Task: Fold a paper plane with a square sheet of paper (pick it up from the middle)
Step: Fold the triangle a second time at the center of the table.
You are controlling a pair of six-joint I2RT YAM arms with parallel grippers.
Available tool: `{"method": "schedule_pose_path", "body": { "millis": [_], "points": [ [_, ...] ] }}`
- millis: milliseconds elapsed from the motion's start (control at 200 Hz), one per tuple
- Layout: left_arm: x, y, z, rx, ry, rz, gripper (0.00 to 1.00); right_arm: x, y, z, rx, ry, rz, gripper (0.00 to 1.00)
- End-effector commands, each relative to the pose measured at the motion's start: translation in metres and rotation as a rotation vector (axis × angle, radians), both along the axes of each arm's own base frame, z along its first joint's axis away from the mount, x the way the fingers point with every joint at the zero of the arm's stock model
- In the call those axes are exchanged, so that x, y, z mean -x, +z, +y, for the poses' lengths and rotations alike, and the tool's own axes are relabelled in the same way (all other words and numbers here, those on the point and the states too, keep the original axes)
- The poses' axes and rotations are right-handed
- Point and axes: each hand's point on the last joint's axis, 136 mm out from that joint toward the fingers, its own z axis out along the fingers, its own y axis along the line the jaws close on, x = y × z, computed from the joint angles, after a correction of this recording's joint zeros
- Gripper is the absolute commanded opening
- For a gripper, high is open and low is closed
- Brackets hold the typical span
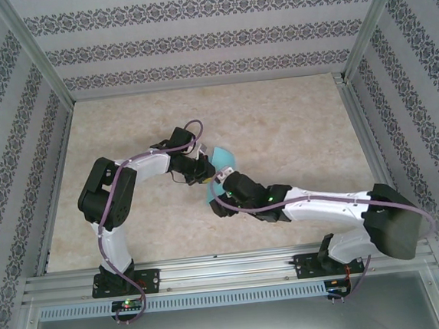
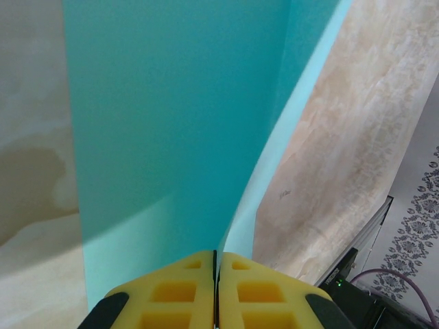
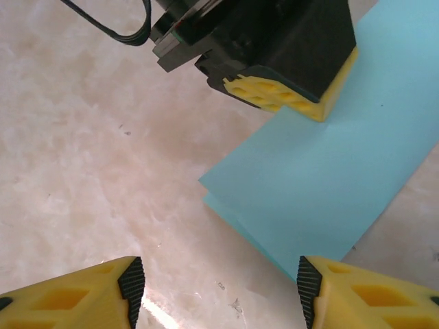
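Yellow pads (image 2: 178, 295) of the L gripper (image 2: 216, 264) sit nearest the lens in the left wrist view, pressed together w/ no gap, pinching one edge of the sheet of paper (image 2: 171, 137). The turquoise sheet runs away from the pads, w/ a paler second layer showing along its right side. So it's already doubled over, not a plane yet.

From the right wrist view, the R gripper (image 3: 219, 281) hangs over bare table (image 3: 103, 171), fingers wide apart, nothing between them. The sheet (image 3: 329, 178) lies just ahead and to the right. The L gripper (image 3: 288, 96) is clamped on its far edge. At the corner nearest the R gripper the lower layer peeks out past the upper one, i.e. the edges don't quite match.

Top view: both grippers meet mid-table, L gripper (image 1: 201, 172) and R gripper (image 1: 223, 189) close together, the sheet (image 1: 223, 162) between and partly under them. Can't tell if the pinched edge is raised off the table.

Step in hand, as I read it: L anchors, R works the fold. To do it well:
- Leave the L pinch firm and static; any drag will skew the layers more.
- Bring R in low onto the free end, well clear of the L pads; room is tight.
- Square up the offset corner before pressing, else the crease sets crooked.
- Press lightly, sweeping away from the anchor, since thin paper prob. buckles if pushed toward it.
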Motion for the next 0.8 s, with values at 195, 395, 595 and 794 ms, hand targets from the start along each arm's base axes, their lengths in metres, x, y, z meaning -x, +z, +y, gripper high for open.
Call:
{"method": "schedule_pose_path", "body": {
  "millis": [195, 395, 595, 794],
  "points": [
    [0.005, 0.017, -0.007, 0.034, -0.032, -0.004, 0.14, -0.007, -0.018, 0.032, 0.234, 0.056, -0.08, 0.67],
    [0.007, 0.02, -0.007, 0.043, -0.037, -0.002, 0.19, -0.015, -0.028, 0.028, 0.301, -0.01, -0.084, 0.7],
    [0.007, 0.02, -0.008, 0.048, -0.041, 0.001, 0.19, -0.014, -0.037, 0.025, 0.351, -0.019, -0.077, 0.68],
    [0.008, 0.021, -0.009, 0.053, -0.042, 0.003, 0.19, -0.018, -0.04, 0.022, 0.38, -0.05, -0.097, 0.66]
  ]
}}
